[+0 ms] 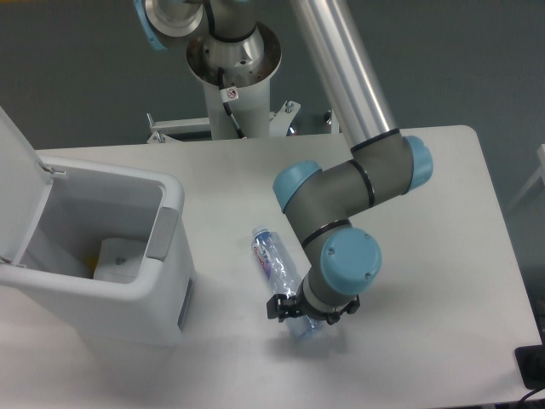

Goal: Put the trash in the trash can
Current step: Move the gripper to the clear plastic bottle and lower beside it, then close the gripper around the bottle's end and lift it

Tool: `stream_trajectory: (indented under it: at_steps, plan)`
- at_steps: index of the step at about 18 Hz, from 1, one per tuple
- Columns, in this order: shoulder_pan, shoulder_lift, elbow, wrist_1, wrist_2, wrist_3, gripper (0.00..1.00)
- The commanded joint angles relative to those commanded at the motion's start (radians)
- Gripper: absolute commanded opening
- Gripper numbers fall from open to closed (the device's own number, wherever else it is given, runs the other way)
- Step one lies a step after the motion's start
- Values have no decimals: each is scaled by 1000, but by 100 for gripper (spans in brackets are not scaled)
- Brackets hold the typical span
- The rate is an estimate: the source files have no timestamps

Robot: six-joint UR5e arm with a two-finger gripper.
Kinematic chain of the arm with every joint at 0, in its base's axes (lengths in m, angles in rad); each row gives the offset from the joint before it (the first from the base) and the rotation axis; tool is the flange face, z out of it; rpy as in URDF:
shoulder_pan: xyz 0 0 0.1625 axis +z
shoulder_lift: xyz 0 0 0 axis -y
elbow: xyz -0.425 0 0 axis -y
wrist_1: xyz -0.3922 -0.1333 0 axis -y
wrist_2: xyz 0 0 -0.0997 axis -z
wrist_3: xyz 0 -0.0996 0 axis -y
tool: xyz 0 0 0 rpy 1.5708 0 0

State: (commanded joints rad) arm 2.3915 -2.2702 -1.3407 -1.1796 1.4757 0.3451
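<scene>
White tabletop fills most of the view, with dark grey floor behind it and the arm's base mounted at the far edge. On the left stands the bin, white and rectangular, its lid tipped up and back and a grey panel on the rim facing the table's middle. Inside the bin, low against the near wall, lies a white crumpled packet. Right of the bin, well apart from it, the bottle lies flat on the table, running diagonally with its blue cap toward the far left and its base toward the near right; a blue-red label shows along its upper half. The arm folds down over the table so that its wrist covers the lower half of the bottle. The gripper sits at that lower end, a dark finger showing on each side of the clear plastic, the bottle still lying below them. The fingers are open and do not press the bottle.
</scene>
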Motion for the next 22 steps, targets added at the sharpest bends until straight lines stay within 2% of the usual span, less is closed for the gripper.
stream_trajectory:
  at_steps: [5, 7, 11, 14, 16, 22]
  plan:
    - [-26, -9, -6, -2, 89, -2, 100]
    - [-28, -12, -6, -3, 94, -2, 89]
    - [-28, -11, -5, -3, 92, -2, 61]
    - [-28, -9, -3, -3, 89, -21, 45]
    - [-28, -8, -2, -3, 87, -25, 41]
    - [-26, 1, 5, -2, 84, -23, 40]
